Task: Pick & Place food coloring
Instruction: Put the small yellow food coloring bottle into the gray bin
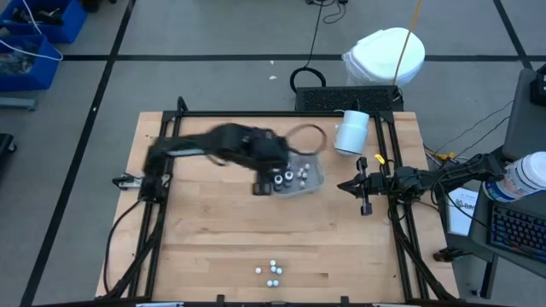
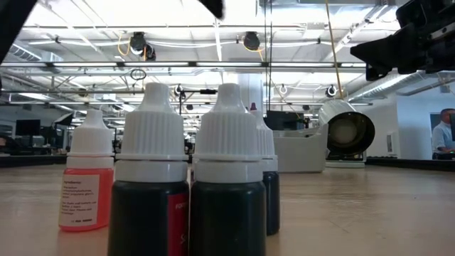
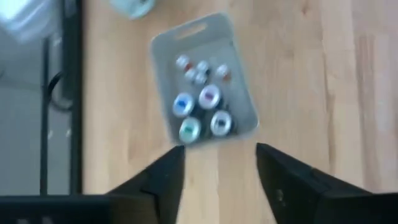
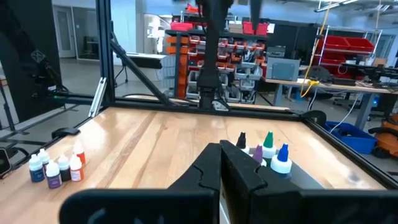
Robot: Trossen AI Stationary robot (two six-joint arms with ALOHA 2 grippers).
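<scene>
Several food coloring bottles [image 3: 202,112] stand in a grey tray [image 3: 186,34] at mid-table: four with white-ringed blue, green, purple or black tops and some smaller whitish ones. In the high view the bottles [image 1: 290,176] sit in the tray [image 1: 314,181]. A second group of small bottles [image 1: 271,271] stands upright near the table's near edge, close before the low camera [image 2: 227,185]. My left gripper [image 3: 217,165] hovers open and empty above the tray's left end [image 1: 263,186]. My right gripper [image 1: 345,185] waits shut at the table's right side [image 4: 222,163].
A large white cylinder [image 1: 351,132] lies on its side by the table's far right corner, beyond the tray. Dark frame rails [image 1: 388,170] run along the table's sides. Bare wood [image 1: 213,230] lies between the tray and the near-edge bottles.
</scene>
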